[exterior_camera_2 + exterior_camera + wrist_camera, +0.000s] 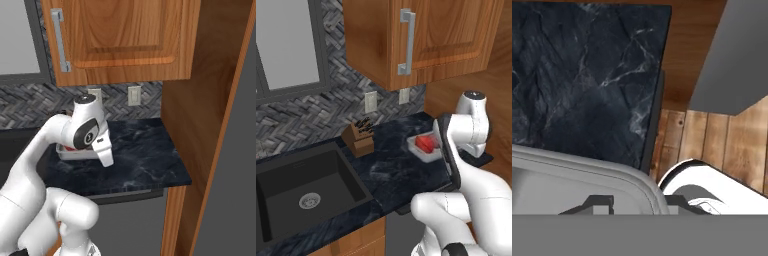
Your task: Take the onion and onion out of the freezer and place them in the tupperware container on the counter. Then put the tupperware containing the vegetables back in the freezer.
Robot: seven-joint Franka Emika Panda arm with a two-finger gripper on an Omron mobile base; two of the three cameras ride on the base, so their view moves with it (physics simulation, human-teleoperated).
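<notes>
- arm [476,195], white with dark joints, bulks closest in the left base view, rising from the lower right and bending over the right end of the counter; it hides the tray's near right corner.
- cabinet [451,40], brown wood with a grey bar handle, hangs over the counter.
- wood panel [200,125] stands upright at the counter's right end, with a grey panel [235,175] just beside it on the far right.
- counter [391,165], dark marbled stone, runs from the sink to the wood panel.
- sink [301,185], black and sunken, lies at the left end of the counter.
- tray [428,156], pale and shallow, is held up above the counter toward its right end, well apart from the sink.
- block [358,140], brown with dark knife handles, stands between sink and tray, near the back wall.
- onion [425,143], red-orange, lies inside the tray.
- gripper [637,204] is low over the tray in the hand view, the rounded rim of the tray passing between its two dark fingertips [599,202]; i cannot tell whether the claw is clenched on that rim or released.
- outlets [371,101], two pale plates, sit on the herringbone wall under the cabinet.
</notes>
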